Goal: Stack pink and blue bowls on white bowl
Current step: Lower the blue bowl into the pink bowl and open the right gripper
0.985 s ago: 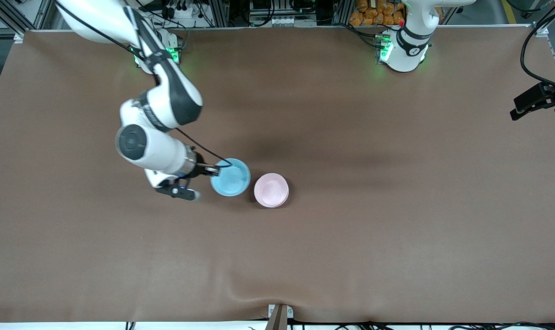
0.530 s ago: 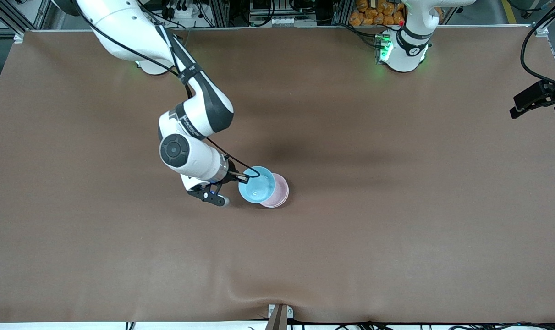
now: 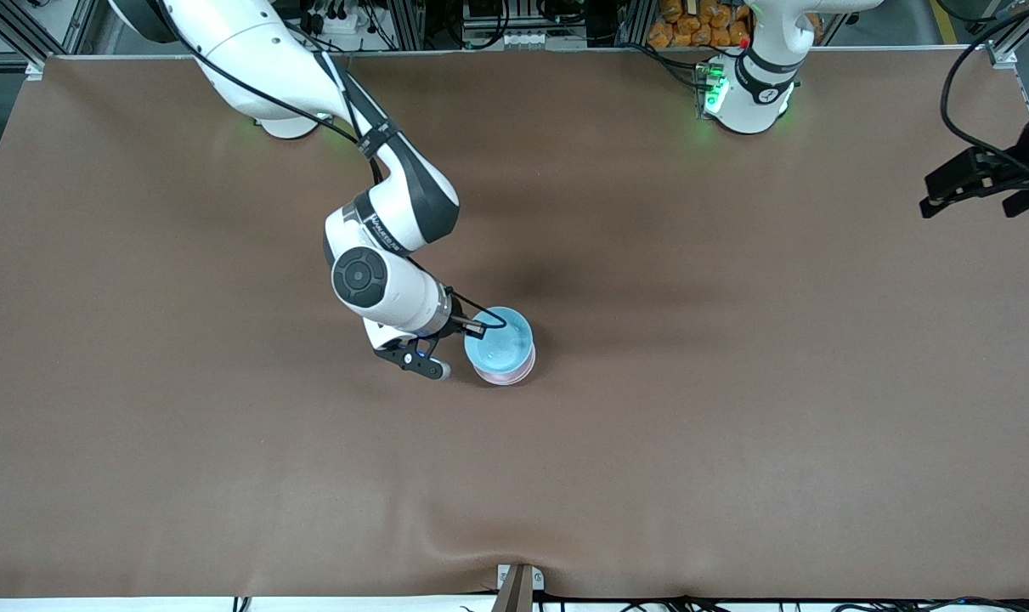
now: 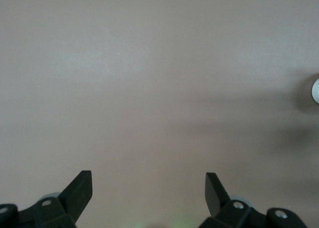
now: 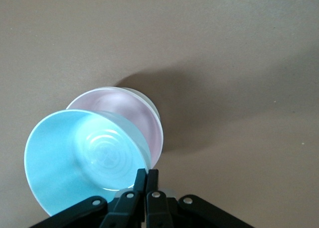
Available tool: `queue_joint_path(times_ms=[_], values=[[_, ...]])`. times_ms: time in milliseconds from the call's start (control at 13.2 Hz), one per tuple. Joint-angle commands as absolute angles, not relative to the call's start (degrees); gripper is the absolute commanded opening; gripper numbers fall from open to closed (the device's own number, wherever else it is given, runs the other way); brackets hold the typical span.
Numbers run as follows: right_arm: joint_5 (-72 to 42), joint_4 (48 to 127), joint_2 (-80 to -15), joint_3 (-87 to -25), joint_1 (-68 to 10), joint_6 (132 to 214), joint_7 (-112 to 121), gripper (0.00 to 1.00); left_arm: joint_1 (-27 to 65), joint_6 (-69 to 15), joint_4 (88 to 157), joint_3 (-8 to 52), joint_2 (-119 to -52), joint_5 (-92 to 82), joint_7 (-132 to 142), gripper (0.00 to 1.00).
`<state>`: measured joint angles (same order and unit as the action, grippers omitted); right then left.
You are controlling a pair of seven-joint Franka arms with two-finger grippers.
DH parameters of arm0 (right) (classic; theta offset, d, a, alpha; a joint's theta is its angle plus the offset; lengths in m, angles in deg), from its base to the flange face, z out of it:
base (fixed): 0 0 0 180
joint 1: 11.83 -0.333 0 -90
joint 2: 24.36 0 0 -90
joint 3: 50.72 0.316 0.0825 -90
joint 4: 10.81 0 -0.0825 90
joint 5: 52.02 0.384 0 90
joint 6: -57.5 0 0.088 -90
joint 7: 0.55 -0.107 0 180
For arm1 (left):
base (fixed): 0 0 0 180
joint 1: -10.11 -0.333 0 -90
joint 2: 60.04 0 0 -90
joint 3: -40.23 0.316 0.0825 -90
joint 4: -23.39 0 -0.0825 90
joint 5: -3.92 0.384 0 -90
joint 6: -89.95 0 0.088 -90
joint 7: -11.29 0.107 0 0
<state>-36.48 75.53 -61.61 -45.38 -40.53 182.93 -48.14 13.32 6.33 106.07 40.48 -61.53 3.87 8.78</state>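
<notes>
My right gripper (image 3: 470, 327) is shut on the rim of the light blue bowl (image 3: 501, 336) and holds it tilted over the pink bowl (image 3: 507, 372), mostly covering it. In the right wrist view the fingers (image 5: 147, 175) pinch the blue bowl's (image 5: 79, 158) rim. The pink bowl (image 5: 134, 108) sits nested in the white bowl (image 5: 155, 112), of which only a thin rim shows. I cannot tell whether the blue bowl touches the pink one. My left gripper (image 3: 960, 183) waits open and empty above the left arm's end of the table, and in the left wrist view (image 4: 148, 188) only bare table lies under it.
The brown table cover (image 3: 735, 408) is bare around the stack. The arm bases stand along the table edge farthest from the front camera. A small pale round thing (image 4: 316, 91) shows at the edge of the left wrist view.
My right gripper carried the blue bowl toward the left arm's end, from beside the pink bowl to over it. My left gripper shifted slightly.
</notes>
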Motion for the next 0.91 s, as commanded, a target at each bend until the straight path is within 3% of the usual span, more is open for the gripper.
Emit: queue_joint_path(times_ms=[0,833], values=[[-36.4,73.5,-64.3,-46.3,-41.9,185.0,-49.6,0.0,13.1,6.8,107.4,39.6,-60.7,2.8,10.3,1.0],[-40.5,74.1,-67.0,-46.3,-42.7,188.7,-50.6,0.0,12.8,2.5,110.9,38.7,-60.6,2.8,10.6,1.0]])
